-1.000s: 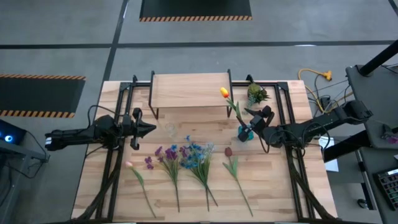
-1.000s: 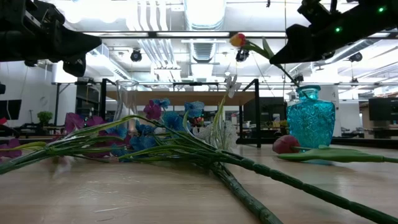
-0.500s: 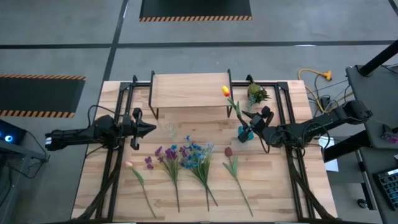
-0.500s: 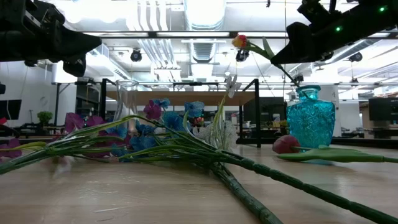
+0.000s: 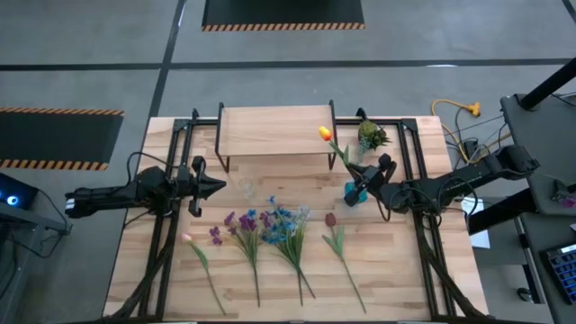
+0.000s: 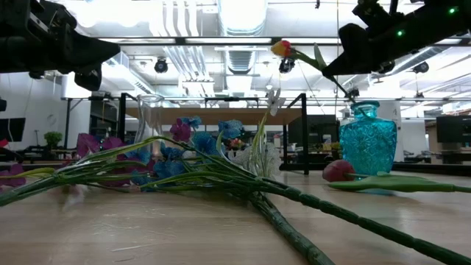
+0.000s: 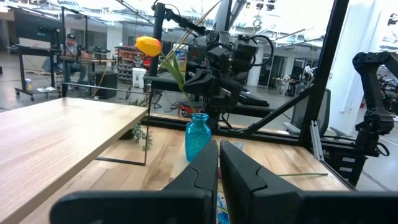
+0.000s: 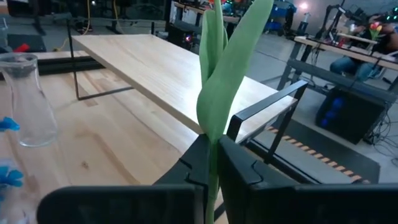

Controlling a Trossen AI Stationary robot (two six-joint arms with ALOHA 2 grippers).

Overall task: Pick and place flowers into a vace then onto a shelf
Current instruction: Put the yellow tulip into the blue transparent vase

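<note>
**Tulip stem pinched above the blue vase**

Your table [image 5: 396, 270] carries the shelf [image 5: 274, 130] at its far edge, between the 2 arms. Look at the right gripper [image 5: 367, 182]: its fingers [image 8: 239, 171] are clamped on the green stem of the orange tulip [image 5: 325, 133], directly over the blue vase [image 5: 352, 193]. The stem leans from the vase toward the shelf, with the bloom over the shelf's right front corner. Your left gripper [image 5: 219, 185] hangs above the table left of centre, fingers [image 7: 199, 171] pressed together on nothing. The remaining flowers [image 5: 270, 229] lie flat in a row near the front edge: pink, purple, blue and white, with 1 dark red tulip [image 5: 330, 220] rightmost. A clear vase [image 5: 245, 187] stands just in front of the shelf, near the left gripper. A spiky sprig [image 5: 371, 135] sits right of the shelf.
</note>
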